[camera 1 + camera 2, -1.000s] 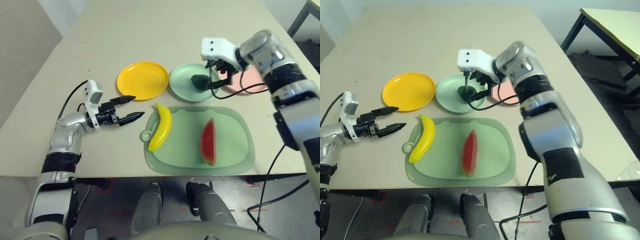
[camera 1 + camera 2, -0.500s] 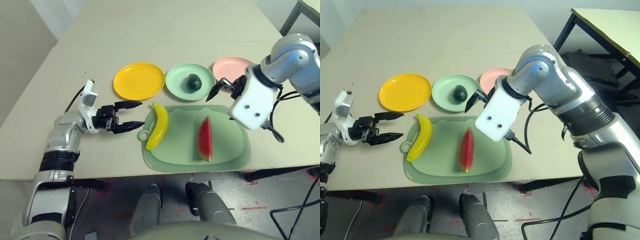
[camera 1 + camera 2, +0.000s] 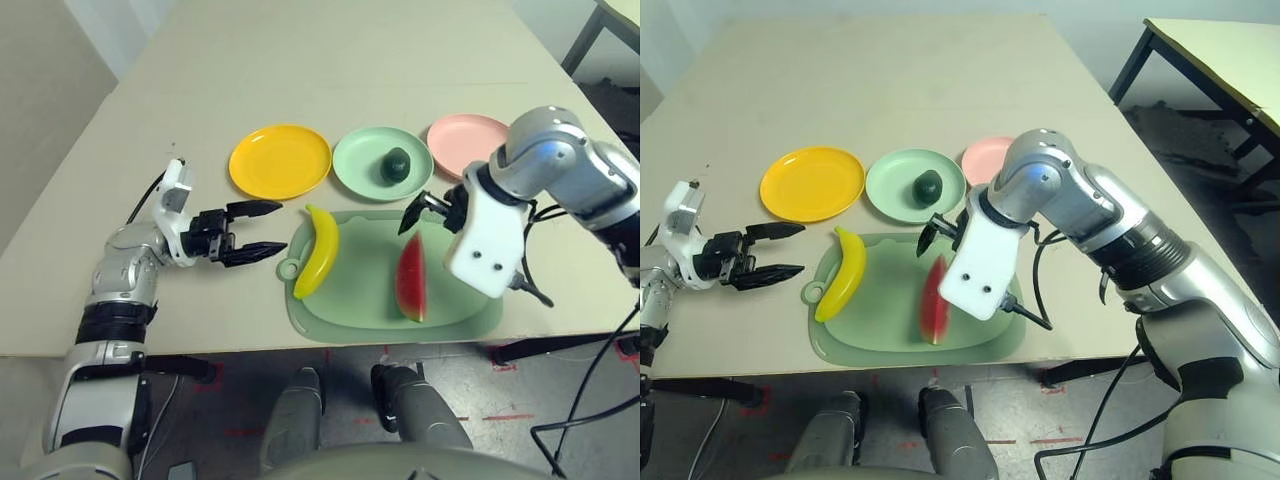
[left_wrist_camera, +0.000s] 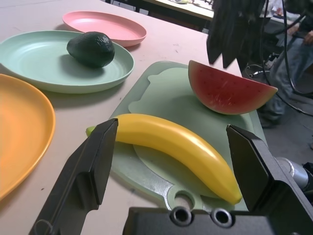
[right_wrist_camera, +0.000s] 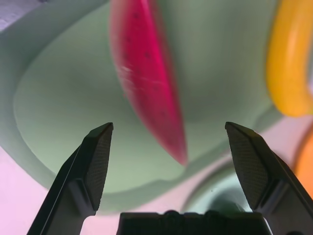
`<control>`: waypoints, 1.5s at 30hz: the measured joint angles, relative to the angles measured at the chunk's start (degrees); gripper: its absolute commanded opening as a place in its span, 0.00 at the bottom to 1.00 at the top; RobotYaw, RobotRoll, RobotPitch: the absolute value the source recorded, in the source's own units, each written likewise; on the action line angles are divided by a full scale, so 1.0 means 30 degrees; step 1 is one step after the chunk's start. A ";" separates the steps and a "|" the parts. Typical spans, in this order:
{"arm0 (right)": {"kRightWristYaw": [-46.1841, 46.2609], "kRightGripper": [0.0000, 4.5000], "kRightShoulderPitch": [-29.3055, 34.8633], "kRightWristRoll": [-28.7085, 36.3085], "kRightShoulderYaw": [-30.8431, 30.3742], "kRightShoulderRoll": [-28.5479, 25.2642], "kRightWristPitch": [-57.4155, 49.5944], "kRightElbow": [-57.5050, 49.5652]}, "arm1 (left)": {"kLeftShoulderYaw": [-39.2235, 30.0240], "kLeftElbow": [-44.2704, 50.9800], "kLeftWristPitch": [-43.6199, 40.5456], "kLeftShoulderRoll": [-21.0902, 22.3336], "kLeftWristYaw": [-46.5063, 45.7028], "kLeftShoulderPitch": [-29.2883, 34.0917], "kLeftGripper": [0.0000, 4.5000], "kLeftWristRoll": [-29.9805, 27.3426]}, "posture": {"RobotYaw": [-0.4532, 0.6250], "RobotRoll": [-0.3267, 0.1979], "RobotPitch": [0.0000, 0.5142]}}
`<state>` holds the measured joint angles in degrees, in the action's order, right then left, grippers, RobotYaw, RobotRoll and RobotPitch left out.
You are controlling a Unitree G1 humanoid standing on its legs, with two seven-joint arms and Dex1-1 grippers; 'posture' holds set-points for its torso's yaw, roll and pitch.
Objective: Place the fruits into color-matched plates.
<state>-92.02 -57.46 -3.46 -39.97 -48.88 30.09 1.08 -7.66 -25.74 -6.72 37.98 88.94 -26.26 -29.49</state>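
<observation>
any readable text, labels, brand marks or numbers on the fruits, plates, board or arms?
None: no legible text, label, brand or number in any view.
The banana, avocado, watermelon wedge, yellow plate, green plate, pink plate and cutting board are plain.
Left gripper and right gripper housings carry no markings.

- In the right wrist view, the watermelon wedge (image 5: pixel 146 73) is showing blurred, and the banana (image 5: pixel 288 58) is running off the frame edge.
- In the left wrist view, the yellow-orange plate (image 4: pixel 19 132) is being cut off at the edge.
- The right forearm is covering part of the pink plate (image 3: pixel 985 158).
</observation>
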 measured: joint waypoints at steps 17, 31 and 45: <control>0.1181 0.93 0.2417 -0.2970 0.0285 0.1449 0.1477 0.1325 | -0.0154 0.0103 0.0127 0.0076 -0.0379 0.0254 1.00 -0.0020 | 0.43 0.62 0.36; 0.0931 0.48 0.2832 -0.2876 0.0507 0.1437 -0.0004 0.1197 | -0.0172 0.0087 0.0356 0.0020 -0.0419 0.0231 1.00 -0.0023 | 0.42 0.62 0.35; 0.0764 0.48 -0.2271 -0.3656 0.1759 0.2170 0.0152 0.7522 | -0.0169 -0.0658 0.1123 -0.0281 -0.0466 -0.0111 1.00 0.0090 | 0.40 0.62 0.35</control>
<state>-89.73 -64.27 -14.43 -34.69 -42.37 30.54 23.65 -8.17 -27.72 -3.35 37.14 87.54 -26.59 -29.22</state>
